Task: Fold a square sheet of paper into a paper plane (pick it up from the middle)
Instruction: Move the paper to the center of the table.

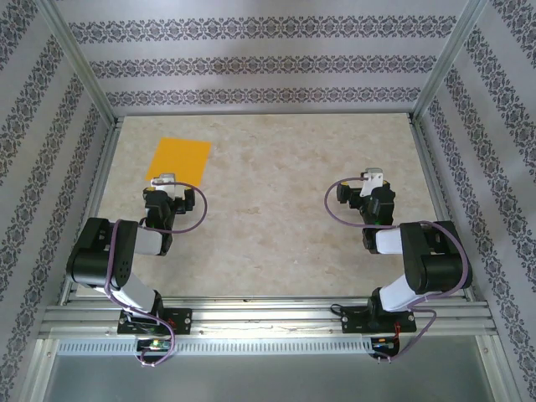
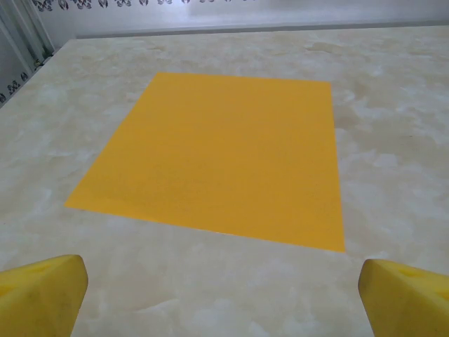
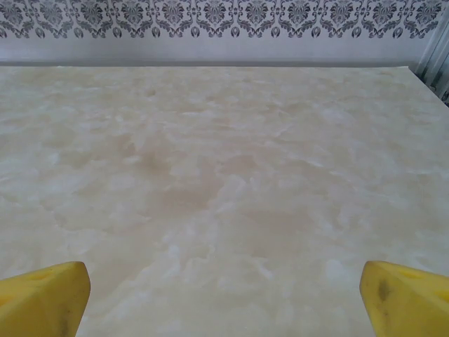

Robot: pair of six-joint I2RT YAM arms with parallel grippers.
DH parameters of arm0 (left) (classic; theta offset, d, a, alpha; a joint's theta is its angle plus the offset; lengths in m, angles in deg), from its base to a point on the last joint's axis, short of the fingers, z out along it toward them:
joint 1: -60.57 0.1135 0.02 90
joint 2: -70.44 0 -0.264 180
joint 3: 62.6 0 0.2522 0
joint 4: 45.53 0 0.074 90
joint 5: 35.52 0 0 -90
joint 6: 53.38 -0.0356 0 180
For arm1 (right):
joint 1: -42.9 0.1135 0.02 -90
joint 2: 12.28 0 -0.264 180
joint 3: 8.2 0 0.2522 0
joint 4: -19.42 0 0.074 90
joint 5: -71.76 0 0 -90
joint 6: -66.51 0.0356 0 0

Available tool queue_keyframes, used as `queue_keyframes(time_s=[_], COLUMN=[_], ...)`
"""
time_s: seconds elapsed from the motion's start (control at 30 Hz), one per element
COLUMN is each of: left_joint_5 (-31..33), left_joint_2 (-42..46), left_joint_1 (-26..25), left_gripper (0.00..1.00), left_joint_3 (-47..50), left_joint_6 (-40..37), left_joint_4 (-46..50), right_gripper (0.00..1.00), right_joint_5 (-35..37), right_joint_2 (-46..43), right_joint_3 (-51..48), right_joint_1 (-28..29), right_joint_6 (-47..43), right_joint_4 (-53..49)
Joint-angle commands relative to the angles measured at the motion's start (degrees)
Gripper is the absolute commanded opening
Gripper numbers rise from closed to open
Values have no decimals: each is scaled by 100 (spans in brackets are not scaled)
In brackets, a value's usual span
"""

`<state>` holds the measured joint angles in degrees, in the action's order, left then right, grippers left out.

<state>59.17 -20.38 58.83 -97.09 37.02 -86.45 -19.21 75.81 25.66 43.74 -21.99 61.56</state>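
Note:
The square sheet of paper (image 1: 179, 159) is bright orange and lies flat, without a crease, on the far left of the marbled table (image 1: 268, 226). My left gripper (image 1: 164, 179) hovers just short of the sheet's near edge, open and holding nothing. In the left wrist view the sheet (image 2: 224, 154) spreads out ahead of the left gripper (image 2: 224, 284), whose yellow fingertips (image 2: 42, 295) stand wide apart at the bottom corners. My right gripper (image 1: 373, 177) is over bare table on the right, far from the sheet. It is open too, with only tabletop between its yellow fingertips (image 3: 407, 298).
Patterned walls close the table in at the back (image 1: 268, 67) and on both sides. Metal frame posts (image 1: 84, 75) stand at the far corners. Both arm bases sit on the rail at the near edge (image 1: 268, 318).

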Motion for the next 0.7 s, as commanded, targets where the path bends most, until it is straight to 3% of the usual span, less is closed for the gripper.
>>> queue_keyframes(time_s=[0.0, 0.67], left_joint_5=[-50, -91], left_joint_2=[-40, -42], left_joint_1=[68, 68], left_gripper=[99, 99], left_joint_3=[-89, -98], left_joint_6=[-32, -40], left_joint_4=[-78, -69], right_gripper=[98, 98], right_joint_5=[-96, -26], right_joint_2=[-2, 10], right_joint_3=[82, 117], right_joint_1=[-40, -67], right_joint_6=[-22, 48], right_joint_4=[53, -9])
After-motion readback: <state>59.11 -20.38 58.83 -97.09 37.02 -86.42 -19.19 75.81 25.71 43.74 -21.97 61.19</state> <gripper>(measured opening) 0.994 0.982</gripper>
